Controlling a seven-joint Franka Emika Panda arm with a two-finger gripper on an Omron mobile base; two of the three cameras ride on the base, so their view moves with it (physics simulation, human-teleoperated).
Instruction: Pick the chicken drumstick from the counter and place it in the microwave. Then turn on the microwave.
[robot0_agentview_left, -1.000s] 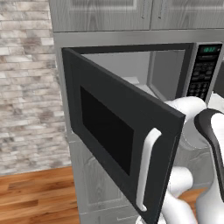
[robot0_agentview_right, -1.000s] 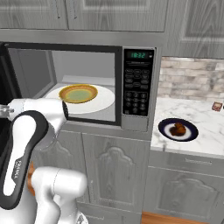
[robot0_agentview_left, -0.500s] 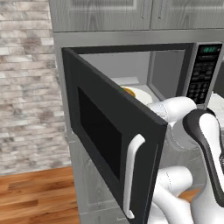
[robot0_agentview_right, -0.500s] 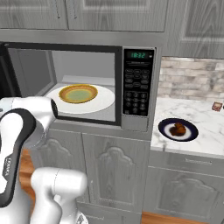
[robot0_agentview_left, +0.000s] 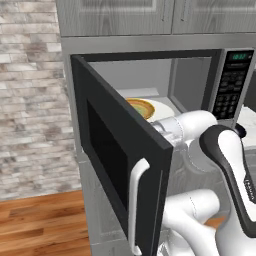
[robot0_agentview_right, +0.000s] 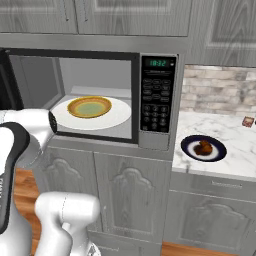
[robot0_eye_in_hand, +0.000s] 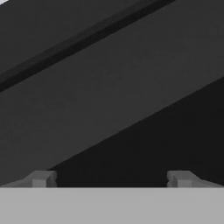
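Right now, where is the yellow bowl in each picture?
Left base view: the yellow bowl peeks out past the open microwave door, near the middle, on the white turntable.
Right base view: the bowl sits left of centre on the turntable, inside the microwave.
Hand view: a dark grey surface up close; I can't make out the bowl there.
Shared landmark: the keypad.

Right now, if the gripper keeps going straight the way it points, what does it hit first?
Most likely the microwave door. In the hand view the open gripper faces a dark flat panel at close range, nothing between the tips. Judging by the base views, that is the door's inner face; exact depth is unclear.
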